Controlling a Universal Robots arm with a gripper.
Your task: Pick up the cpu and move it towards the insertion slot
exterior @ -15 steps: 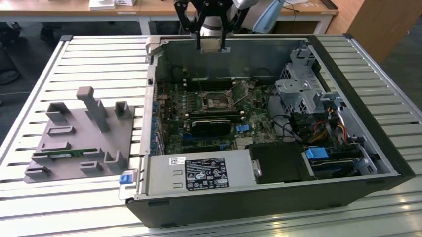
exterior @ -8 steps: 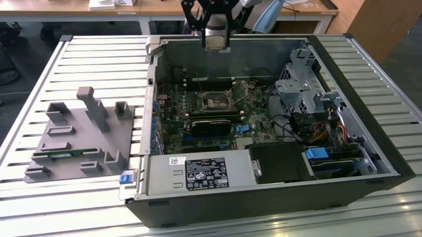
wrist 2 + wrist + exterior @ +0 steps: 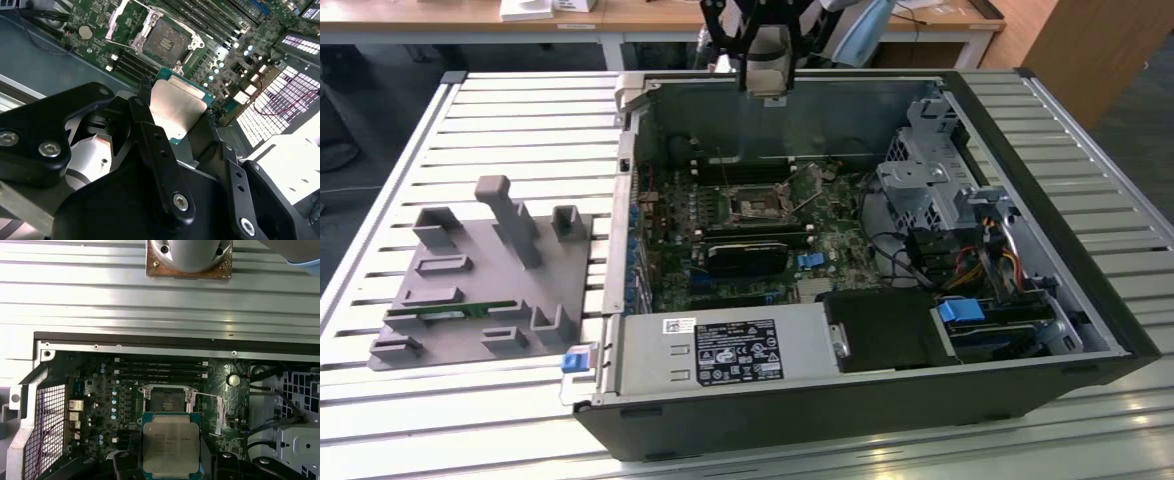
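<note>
Second wrist view shows the gripper clamped on the cpu, its fingers pinching opposite edges; the chip hangs above the motherboard, near the insertion slot.

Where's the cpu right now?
In both wrist views the cpu sits clamped in the gripper, raised above the motherboard and just short of the insertion slot.

A slatted metal table fills the frame; wooden desks on white legs line the top edge.
</note>
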